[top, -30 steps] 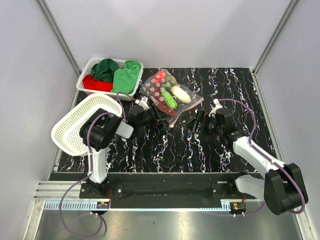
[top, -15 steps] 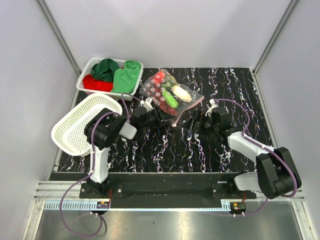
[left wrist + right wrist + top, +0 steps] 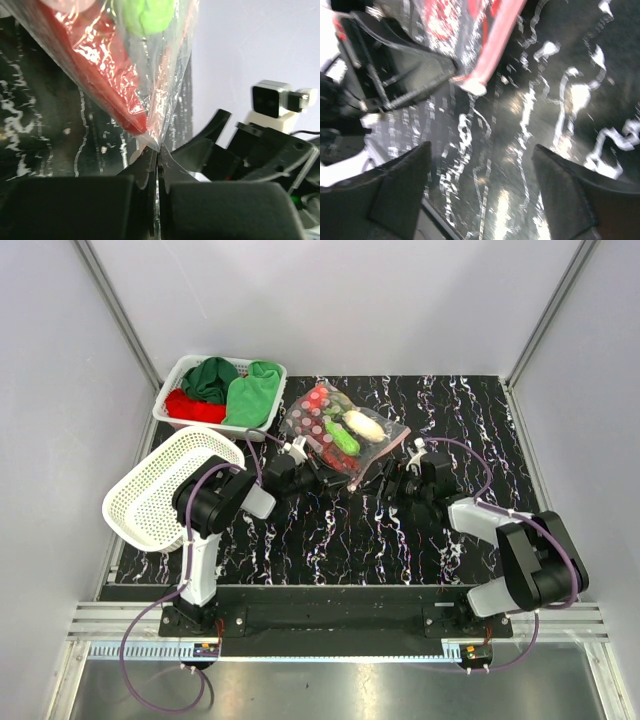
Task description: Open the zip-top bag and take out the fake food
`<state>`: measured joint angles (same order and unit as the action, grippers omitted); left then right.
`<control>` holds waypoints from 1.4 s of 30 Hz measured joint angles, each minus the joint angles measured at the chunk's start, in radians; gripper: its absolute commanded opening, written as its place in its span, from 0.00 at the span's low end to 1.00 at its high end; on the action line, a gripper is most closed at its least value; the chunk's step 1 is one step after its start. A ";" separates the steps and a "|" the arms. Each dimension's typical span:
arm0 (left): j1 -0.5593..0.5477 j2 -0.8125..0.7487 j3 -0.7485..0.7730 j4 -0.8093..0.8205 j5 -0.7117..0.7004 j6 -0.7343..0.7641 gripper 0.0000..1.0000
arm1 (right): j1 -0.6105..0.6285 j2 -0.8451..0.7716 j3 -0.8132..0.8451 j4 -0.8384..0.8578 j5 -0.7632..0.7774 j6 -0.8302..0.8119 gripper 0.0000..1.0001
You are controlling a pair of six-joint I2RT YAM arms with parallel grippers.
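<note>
The clear zip-top bag (image 3: 342, 435) lies at the back middle of the black marbled table. It holds the fake food: a green vegetable (image 3: 340, 437), a white radish (image 3: 364, 425) and red berries (image 3: 318, 398). My left gripper (image 3: 322, 472) is shut on the bag's near corner; in the left wrist view the plastic (image 3: 159, 145) is pinched between the closed jaws, with a red toy (image 3: 100, 85) above. My right gripper (image 3: 386, 480) stands open just right of that corner. The pink zip strip (image 3: 492, 45) ends just ahead of its spread fingers (image 3: 400, 185), nothing between them.
A white basket (image 3: 172, 400) with folded green and red cloths stands at the back left. An empty perforated white basket (image 3: 150, 490) leans tilted at the table's left edge beside the left arm. Grey walls close the sides and back.
My left gripper has closed on the bag's near corner. My right gripper has slid left toward the bag's zip end, and the two grippers now sit close together.
</note>
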<state>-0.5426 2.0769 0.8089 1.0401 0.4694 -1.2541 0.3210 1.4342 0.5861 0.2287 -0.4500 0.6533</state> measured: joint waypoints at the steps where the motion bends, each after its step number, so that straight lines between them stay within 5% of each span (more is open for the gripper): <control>1: 0.000 0.000 0.000 0.008 0.002 -0.016 0.00 | -0.006 0.013 -0.002 0.031 -0.018 0.009 0.84; 6: -0.008 0.000 -0.004 0.062 0.006 -0.113 0.00 | -0.034 0.108 -0.026 0.257 -0.114 0.078 0.69; 14: -0.033 0.000 -0.055 0.190 0.015 -0.264 0.00 | -0.046 0.253 -0.062 0.509 -0.232 0.120 0.72; 29: -0.061 -0.018 -0.071 0.212 0.014 -0.317 0.00 | -0.047 0.436 -0.100 0.938 -0.348 0.288 0.69; 37: -0.063 -0.019 -0.071 0.212 0.013 -0.318 0.00 | -0.047 0.431 -0.146 1.034 -0.361 0.340 0.40; 42: -0.063 -0.019 -0.071 0.213 0.013 -0.317 0.00 | -0.047 0.402 -0.168 1.046 -0.363 0.347 0.36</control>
<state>-0.6060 2.0579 0.7376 1.2533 0.4824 -1.5715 0.2737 1.8362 0.4179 1.2747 -0.8127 1.0004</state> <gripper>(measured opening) 0.008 0.371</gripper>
